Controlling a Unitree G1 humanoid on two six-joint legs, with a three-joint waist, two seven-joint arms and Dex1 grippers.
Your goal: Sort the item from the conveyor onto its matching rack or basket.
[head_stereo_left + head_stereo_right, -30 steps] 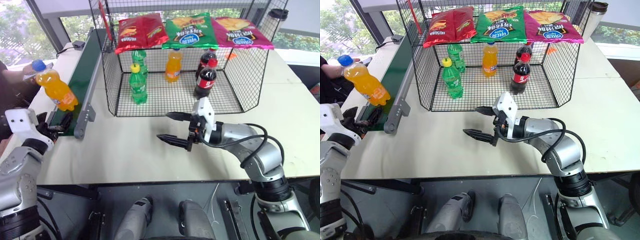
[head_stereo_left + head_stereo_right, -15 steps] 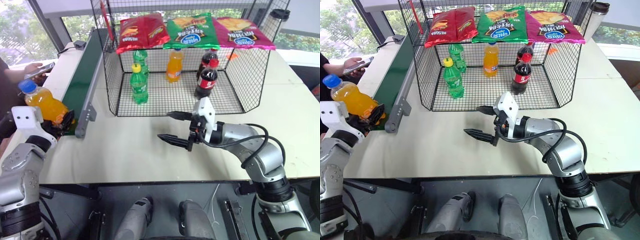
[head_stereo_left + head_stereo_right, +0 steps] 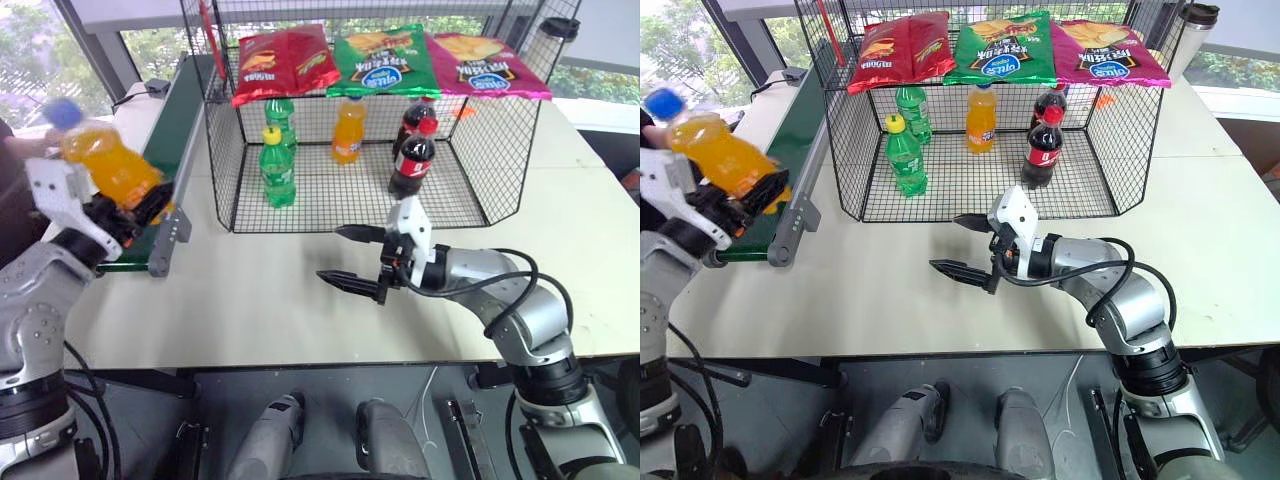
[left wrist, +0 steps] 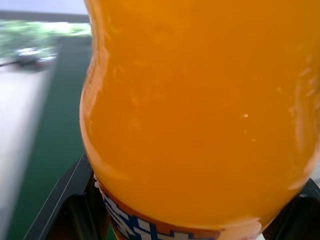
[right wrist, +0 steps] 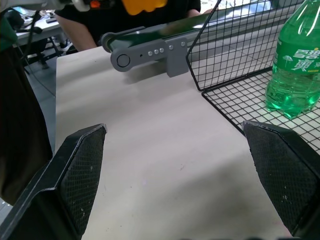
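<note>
The table (image 3: 300, 300) carried the black wire cage (image 3: 350, 160) and the conveyor (image 3: 170, 140). The left claw (image 3: 135, 207) was clenched on the orange soda bottle (image 3: 105, 160), tilted above the conveyor's end. The right claw (image 3: 347, 256) stood released over the table

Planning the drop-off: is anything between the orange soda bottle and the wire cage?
Yes. The cage's left mesh wall faces the bottle, held in the left gripper. The open front is nearer the right gripper.
</note>
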